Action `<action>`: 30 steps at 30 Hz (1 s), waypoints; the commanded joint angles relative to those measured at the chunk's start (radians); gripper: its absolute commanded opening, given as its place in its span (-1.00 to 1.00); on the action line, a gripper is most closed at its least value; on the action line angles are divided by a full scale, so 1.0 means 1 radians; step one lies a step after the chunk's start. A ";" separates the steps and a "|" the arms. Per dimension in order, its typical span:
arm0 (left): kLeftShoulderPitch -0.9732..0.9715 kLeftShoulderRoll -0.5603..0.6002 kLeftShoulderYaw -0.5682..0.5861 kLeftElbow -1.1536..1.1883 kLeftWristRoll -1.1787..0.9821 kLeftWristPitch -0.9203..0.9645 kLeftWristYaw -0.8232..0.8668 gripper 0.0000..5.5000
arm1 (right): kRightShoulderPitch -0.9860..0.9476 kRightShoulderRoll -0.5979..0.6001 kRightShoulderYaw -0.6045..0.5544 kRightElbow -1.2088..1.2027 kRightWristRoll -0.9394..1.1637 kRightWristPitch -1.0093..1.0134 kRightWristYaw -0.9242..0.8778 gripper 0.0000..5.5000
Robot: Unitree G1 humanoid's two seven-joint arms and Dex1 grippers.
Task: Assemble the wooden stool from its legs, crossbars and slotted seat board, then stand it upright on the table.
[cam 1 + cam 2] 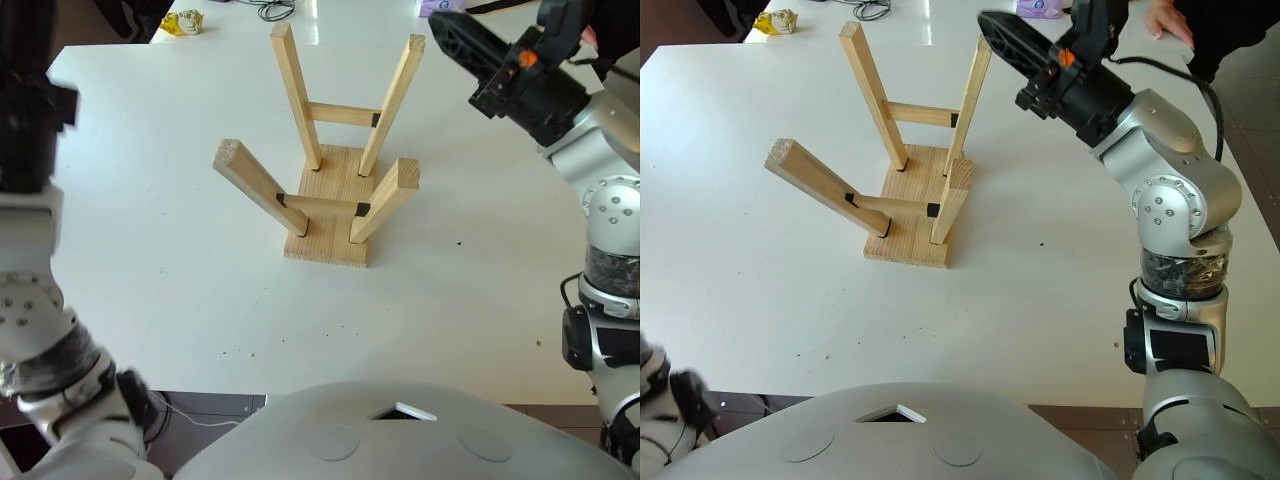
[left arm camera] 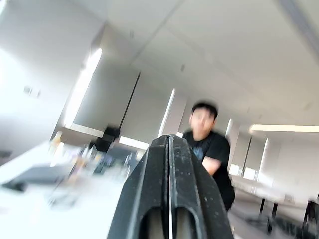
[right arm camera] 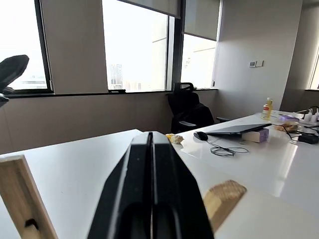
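Observation:
The wooden stool rests upside down on the white table (image 1: 150,250), its slotted seat board (image 1: 322,243) flat and all its legs pointing up. Crossbars (image 1: 343,113) join the legs in pairs; the near left leg (image 1: 258,187) leans outward. My right gripper (image 1: 434,22) is shut with nothing in it, hovering just right of the top of the far right leg (image 1: 392,105). In the right wrist view its closed fingers (image 3: 151,144) sit between two leg tops (image 3: 223,196). My left gripper (image 2: 168,142) is shut and empty, raised off the table and pointing into the room.
A yellow crumpled item (image 1: 182,22) and cables (image 1: 270,8) lie at the table's far edge, with a purple item (image 1: 1040,8) beside them. A laptop (image 3: 239,130) and mouse (image 3: 201,135) sit on a farther desk. Bare tabletop surrounds the stool.

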 commanded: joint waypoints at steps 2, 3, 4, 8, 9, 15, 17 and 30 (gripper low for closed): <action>0.426 0.209 -0.058 0.374 0.404 -0.021 -0.455 -0.99 | 0.095 -0.025 0.071 0.299 -0.351 -0.187 -0.068 -1.00; 0.477 0.241 -0.130 0.367 0.473 -0.037 -0.523 -0.99 | 0.099 -0.010 0.077 0.345 -0.389 -0.219 -0.081 -1.00; 0.507 0.252 -0.176 0.345 0.513 -0.043 -0.565 -0.99 | 0.096 0.004 0.087 0.390 -0.422 -0.259 -0.078 -1.00; 0.490 0.201 -0.319 0.169 0.527 -0.013 -0.615 -0.99 | 0.030 0.077 0.126 0.619 -0.518 -0.403 -0.040 -1.00; 0.446 0.178 -0.356 0.127 0.517 -0.003 -0.601 -0.99 | -0.004 0.099 0.135 0.692 -0.539 -0.447 -0.023 -1.00; 0.228 0.038 -0.516 0.025 0.517 0.026 -0.505 -0.99 | -0.278 0.233 0.153 1.135 -0.628 -0.645 0.075 -1.00; 0.217 0.013 -0.560 0.006 0.532 0.028 -0.501 -0.99 | -0.361 0.266 0.147 1.260 -0.651 -0.686 0.103 -1.00; 0.076 -0.035 -0.625 0.207 0.687 -0.042 -0.514 -0.99 | -0.474 0.310 0.088 1.410 -0.648 -0.751 0.586 -1.00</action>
